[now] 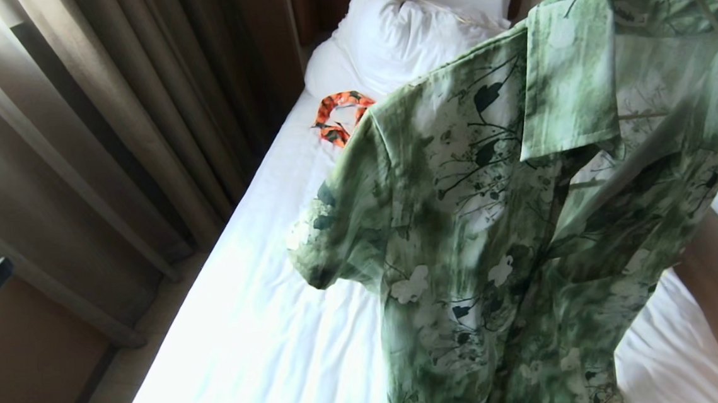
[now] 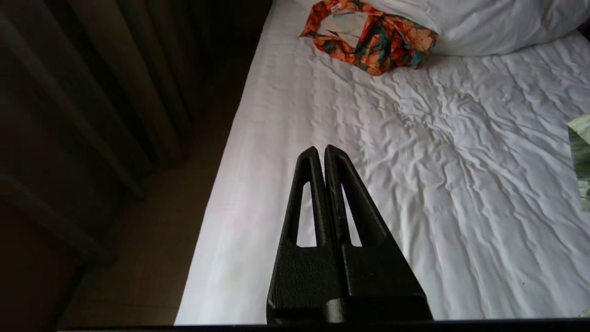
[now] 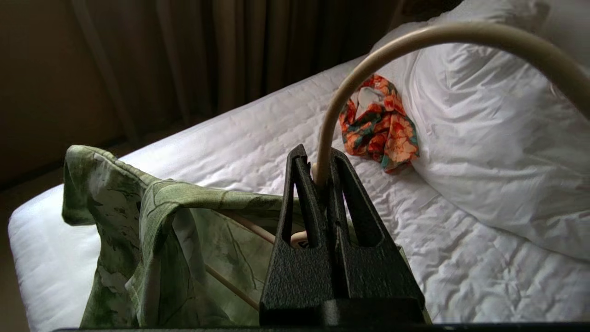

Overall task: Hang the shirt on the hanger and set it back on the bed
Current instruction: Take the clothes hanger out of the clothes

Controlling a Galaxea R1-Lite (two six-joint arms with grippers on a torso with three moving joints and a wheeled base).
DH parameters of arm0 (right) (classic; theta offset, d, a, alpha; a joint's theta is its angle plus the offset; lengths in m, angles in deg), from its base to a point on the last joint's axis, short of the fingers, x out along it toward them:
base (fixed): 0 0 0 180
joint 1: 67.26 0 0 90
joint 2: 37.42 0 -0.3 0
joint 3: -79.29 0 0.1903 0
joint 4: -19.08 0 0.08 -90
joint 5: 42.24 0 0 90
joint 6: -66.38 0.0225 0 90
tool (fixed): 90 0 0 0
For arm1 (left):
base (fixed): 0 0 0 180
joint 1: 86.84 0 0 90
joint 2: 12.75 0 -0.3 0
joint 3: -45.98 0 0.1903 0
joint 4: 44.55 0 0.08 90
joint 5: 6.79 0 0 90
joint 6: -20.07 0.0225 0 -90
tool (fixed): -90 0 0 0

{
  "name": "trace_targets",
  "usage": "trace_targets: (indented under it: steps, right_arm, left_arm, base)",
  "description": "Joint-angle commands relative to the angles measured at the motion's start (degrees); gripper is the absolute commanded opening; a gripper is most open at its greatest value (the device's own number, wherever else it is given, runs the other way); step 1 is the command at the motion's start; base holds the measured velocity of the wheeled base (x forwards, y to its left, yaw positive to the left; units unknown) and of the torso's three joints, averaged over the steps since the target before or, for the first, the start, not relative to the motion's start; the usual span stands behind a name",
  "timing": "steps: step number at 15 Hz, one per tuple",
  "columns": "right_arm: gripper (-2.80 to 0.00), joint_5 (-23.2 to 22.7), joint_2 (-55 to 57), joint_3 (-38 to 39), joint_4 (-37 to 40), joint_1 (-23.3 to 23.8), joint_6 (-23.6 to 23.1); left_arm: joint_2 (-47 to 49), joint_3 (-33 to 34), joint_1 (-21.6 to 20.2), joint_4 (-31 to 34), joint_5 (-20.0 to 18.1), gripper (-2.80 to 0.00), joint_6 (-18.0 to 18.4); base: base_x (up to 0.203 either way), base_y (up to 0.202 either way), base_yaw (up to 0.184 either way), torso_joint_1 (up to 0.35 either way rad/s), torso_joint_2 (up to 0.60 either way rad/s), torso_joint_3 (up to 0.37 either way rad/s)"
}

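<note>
So the right gripper [image 3: 321, 169] is clamping its two black, grainy fingers tight on the neck of the hanger [image 3: 392, 50], right where the cream wire is starting to curve into the hook. Only the right wrist view is showing that grip; in the head view just a bit of the hanger's wire is poking out above the collar. The shirt [image 1: 524, 215] is hanging off it in the air over the bed [image 1: 246, 310], collar up, one short sleeve sticking out toward the bed's left edge. Soft mottled green fabric, white flowers, dark vines.

The left gripper [image 2: 321, 150] is showing in its own wrist view and at the left edge of the head view: fingers pressed together, holding nothing, hovering over the wrinkled white sheet near the bed's curtain-side edge.

An orange flowery garment [image 2: 368, 37] is lying crumpled by the pillow [image 1: 397, 28] at the head end, and brown curtains [image 1: 107, 118] are hanging alongside.
</note>
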State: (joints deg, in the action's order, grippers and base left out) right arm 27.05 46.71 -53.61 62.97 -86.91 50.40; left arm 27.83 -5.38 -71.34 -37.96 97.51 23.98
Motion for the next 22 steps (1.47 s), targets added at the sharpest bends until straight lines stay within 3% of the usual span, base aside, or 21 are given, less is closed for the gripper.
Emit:
trace_targets:
  steps: [1,4,17,22]
  right_arm:
    - [-2.80,-0.12,-0.37,-0.07,-0.36,-0.04,-0.08]
    - [-2.80,-0.12,-0.48,-0.07,-1.80,-0.12,0.01]
    - [-2.80,-0.24,-1.69,-0.41,-2.94,-0.04,-0.32]
    - [-2.80,0.75,-1.69,-0.24,-2.79,0.05,-0.21]
  left_arm:
    - [-2.51,0.74,-1.32,0.12,0.17,-2.80,-0.08]
    - [-4.90,1.76,-4.68,0.16,0.50,-2.80,-0.13]
    - [-5.51,2.93,-4.61,0.16,-0.06,-2.80,-0.28]
    - [-5.61,2.85,-4.61,-0.10,-0.06,-2.80,-0.84]
  base:
    - [0.000,0.000,0.000,0.229,-0.58,-0.366]
    - [0.000,0.000,0.000,0.237,-0.61,-0.375]
    - [0.000,0.000,0.000,0.155,-0.37,-0.220]
    - [0.000,0.000,0.000,0.014,-0.03,-0.015]
